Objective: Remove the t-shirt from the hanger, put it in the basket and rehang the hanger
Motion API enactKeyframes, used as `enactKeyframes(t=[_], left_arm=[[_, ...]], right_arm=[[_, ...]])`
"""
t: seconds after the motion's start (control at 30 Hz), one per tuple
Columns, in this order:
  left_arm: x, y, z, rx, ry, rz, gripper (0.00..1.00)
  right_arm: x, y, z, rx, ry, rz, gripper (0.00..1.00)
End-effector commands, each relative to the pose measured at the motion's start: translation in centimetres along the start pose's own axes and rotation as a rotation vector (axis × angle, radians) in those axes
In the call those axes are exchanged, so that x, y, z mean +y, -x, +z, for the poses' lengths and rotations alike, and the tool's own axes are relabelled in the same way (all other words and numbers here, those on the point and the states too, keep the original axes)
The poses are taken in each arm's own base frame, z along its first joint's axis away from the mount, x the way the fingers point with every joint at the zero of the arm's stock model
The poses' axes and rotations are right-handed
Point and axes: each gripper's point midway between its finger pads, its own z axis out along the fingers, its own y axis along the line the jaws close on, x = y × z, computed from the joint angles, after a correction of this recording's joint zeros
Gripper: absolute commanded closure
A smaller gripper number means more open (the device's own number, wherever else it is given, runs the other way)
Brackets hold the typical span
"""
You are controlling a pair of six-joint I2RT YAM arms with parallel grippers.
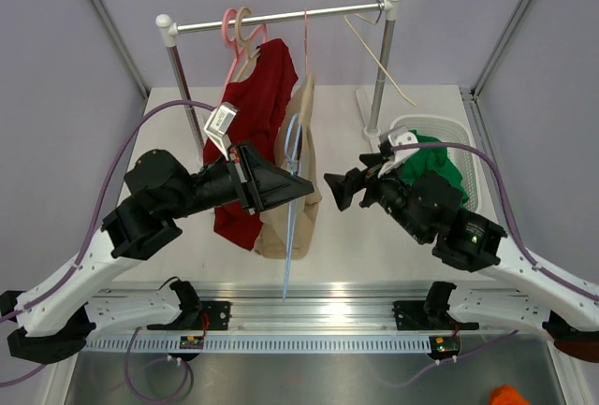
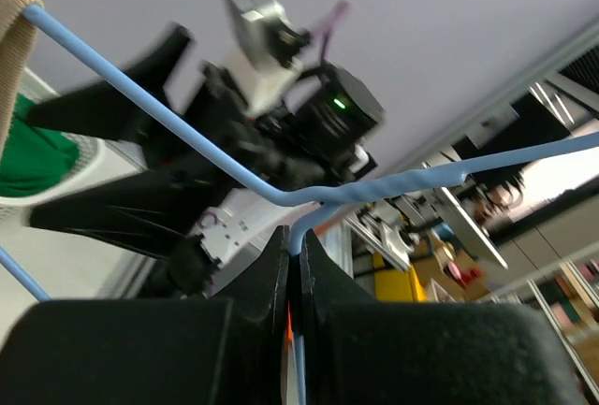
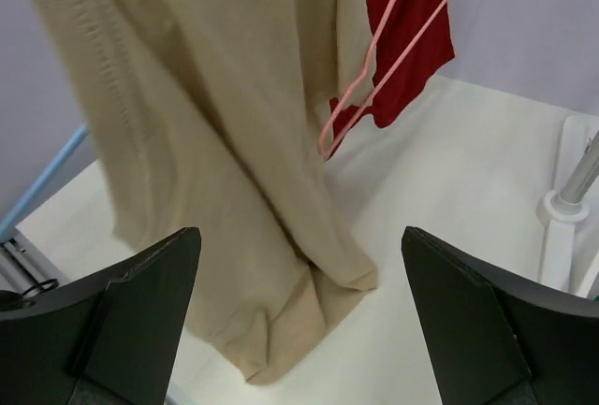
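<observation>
Lilac walls [image 1: 468,12] close in a white table [image 1: 374,246] on which a clothes rail [image 1: 299,14] stands.

The left gripper [image 2: 294,246] has its two fingers pressed tight together on the neck of the blue hanger [image 2: 187,129]. The wire bends just above the fingertips and one arm runs up to a corner of the tan t-shirt [image 2: 14,31].

From above, that gripper [image 1: 298,187] sits in front of and below the rail. The blue hanger [image 1: 286,265] is turned nearly upright, and its lower end points down towards the near table edge.

The tan t-shirt [image 1: 304,134] hangs below the middle of the rail with its hem bunched on the table. It seems to be caught on the hanger's upper arm, though the top of the shirt is hard to read.

The right gripper [image 3: 299,237] has its fingers [image 3: 140,321] spread wide and holds nothing. It faces the tan cloth and is just right of it in the overhead view [image 1: 342,190].

- A red t-shirt [image 1: 262,96] hangs on a pink hanger [image 1: 239,31] at the rail's left end.
- A bare pink hanger [image 3: 374,59] hangs mid-rail.
- A cream hanger [image 1: 384,59] hangs at the rail's right end.
- A white basket [image 1: 449,129] with a green garment [image 1: 440,166] in it stands right of the rail's post.
</observation>
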Motion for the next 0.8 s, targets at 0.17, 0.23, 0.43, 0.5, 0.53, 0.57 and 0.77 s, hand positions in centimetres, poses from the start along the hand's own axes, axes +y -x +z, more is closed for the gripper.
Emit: enactKeyframes(t=[0.17,0.23,0.43,0.5,0.53,0.57,0.77], left_arm=[[-6.7,-1.4,-3.0,0.141,-0.282,0.044,1.0],[-6.9,-2.0,-3.5,0.172,-0.301,0.033,1.0],[-8.6,-3.2,-5.2,0.252,-0.384,0.036,1.0],[-9.3,-3.3,-5.9,0.272,-0.413,0.041,1.0],[-9.5,-3.4,-6.0,0.277,-0.417,0.042,1.0],[-9.6,-3.4,-6.3,0.278,-0.417,0.048,1.0],[-9.5,-3.2,-8.7,0.257,-0.335,0.141,1.0]], right_arm=[[5.1,0.3,2.9,0.011,0.364,-0.131,0.0],[4.2,0.5,3.8,0.013,0.348,-0.125,0.01],[2.1,0.2,6.7,-0.011,0.284,-0.051,0.15],[1.8,1.2,7.5,-0.052,0.261,-0.036,0.32],[1.8,1.4,7.6,-0.06,0.256,-0.026,0.45],[1.8,2.1,7.5,-0.083,0.252,-0.016,0.63],[-2.1,5.3,4.8,-0.198,0.049,0.067,1.0]])
